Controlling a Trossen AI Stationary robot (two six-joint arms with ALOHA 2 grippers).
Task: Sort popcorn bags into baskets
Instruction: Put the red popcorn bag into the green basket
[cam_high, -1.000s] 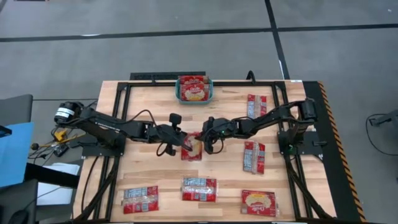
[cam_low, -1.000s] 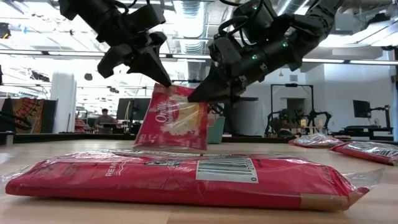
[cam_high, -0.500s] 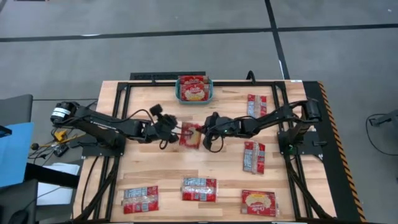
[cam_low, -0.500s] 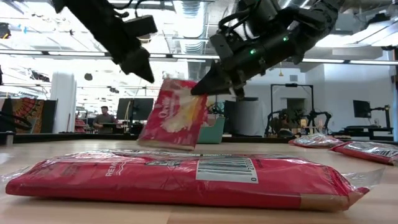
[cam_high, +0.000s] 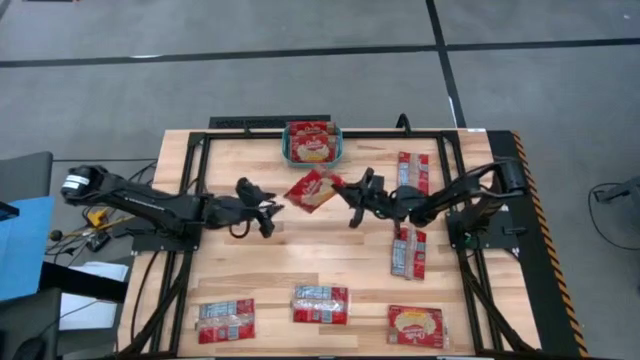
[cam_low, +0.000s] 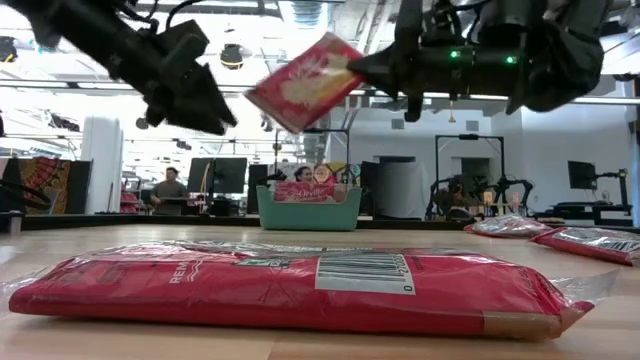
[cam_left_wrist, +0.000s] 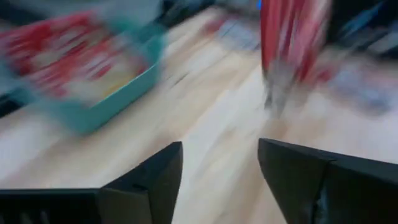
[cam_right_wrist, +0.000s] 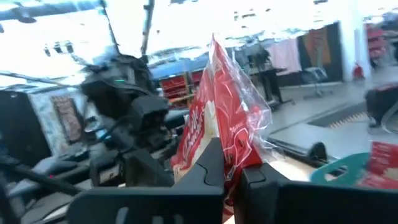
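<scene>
Table carries spare packets while the teal basket waits beyond; right end effector, pinching the lifted popcorn bag, should level it above the basket before releasing, left end effector spread clear.

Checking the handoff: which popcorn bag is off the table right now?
The popcorn bag pinched in the right end effector, tilted in the air in front of the teal basket. Every other loose bag lies flat on the table.

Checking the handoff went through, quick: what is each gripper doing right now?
Left gripper: open, holding nothing.
Right gripper: shut on a popcorn bag, lifted above the table.
</scene>
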